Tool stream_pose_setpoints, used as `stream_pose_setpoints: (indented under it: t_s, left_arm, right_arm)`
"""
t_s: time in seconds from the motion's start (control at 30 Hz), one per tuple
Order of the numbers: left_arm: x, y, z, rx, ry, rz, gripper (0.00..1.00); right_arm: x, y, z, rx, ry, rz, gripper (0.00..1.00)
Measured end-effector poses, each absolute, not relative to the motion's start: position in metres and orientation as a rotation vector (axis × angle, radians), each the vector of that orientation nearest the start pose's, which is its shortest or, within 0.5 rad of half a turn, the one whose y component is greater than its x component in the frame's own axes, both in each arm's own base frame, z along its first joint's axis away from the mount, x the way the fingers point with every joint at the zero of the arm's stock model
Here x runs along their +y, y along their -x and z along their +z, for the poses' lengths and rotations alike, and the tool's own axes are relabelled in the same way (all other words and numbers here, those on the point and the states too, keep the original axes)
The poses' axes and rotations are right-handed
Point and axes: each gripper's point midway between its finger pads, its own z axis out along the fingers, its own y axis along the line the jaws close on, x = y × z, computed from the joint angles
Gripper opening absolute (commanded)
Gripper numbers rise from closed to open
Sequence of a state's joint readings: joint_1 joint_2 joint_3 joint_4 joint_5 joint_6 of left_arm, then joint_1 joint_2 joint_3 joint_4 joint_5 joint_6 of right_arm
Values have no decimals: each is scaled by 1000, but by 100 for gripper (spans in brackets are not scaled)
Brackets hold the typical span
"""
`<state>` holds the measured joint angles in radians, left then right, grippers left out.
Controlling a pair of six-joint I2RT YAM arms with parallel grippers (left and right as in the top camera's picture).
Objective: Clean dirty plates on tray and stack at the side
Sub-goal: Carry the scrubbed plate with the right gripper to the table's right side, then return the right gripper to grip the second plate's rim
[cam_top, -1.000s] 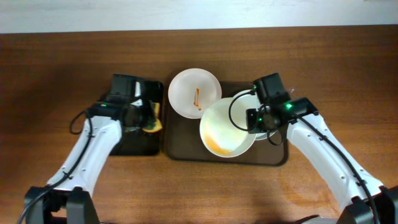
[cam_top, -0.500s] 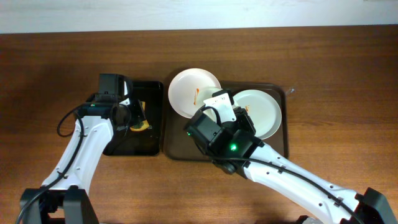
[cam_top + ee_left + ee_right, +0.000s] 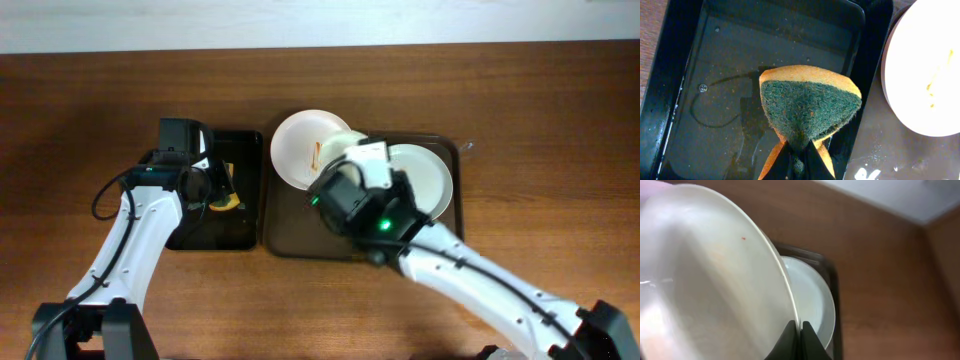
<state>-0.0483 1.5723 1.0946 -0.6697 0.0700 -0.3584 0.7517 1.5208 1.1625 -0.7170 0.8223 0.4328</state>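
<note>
Two grippers closed — the right gripper [image 3: 799,329] pinches a tilted plate [image 3: 715,275] by its rim; it lies rightward of the left gripper [image 3: 797,160], clamped on the sponge [image 3: 807,107].

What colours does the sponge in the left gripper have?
The sponge is dark green on orange; left wrist view shows it best.

Likely a robotics lab; white robot arms [image 3: 135,240] stand at a wooden table [image 3: 60,120] against a pale wall [image 3: 300,20].

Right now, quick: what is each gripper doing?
Left gripper: shut on the sponge, above the black tray.
Right gripper: shut on the rim of a tilted plate.
</note>
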Motion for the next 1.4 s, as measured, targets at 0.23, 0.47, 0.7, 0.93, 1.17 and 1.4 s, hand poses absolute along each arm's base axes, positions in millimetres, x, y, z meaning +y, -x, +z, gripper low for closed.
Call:
stream_pose_setpoints:
  t_s: [0.23, 0.47, 0.7, 0.93, 1.17, 1.4]
  left_arm:
    - [-30, -365, 94, 2705, 402, -212, 0]
    - [-30, -364, 94, 2707, 403, -211, 0]
    - [-30, -364, 94, 2707, 403, -211, 0]
    - [-30, -364, 94, 2709, 403, -211, 0]
    - [-48, -370, 98, 2686, 333, -238, 0]
    - [-98, -366, 101, 2684, 154, -290, 0]
  right_arm:
    - [21, -370, 147, 2491, -445, -263, 4]
    - [-139, -334, 131, 2435, -1116, -127, 4]
    - [-199, -310, 126, 2338, -1315, -147, 22]
    - [-170, -332, 124, 2415, -1133, 90, 38]
    - [-37, -340, 120, 2721, -497, 441, 47]
    - [12, -334, 58, 2961, -385, 471, 37]
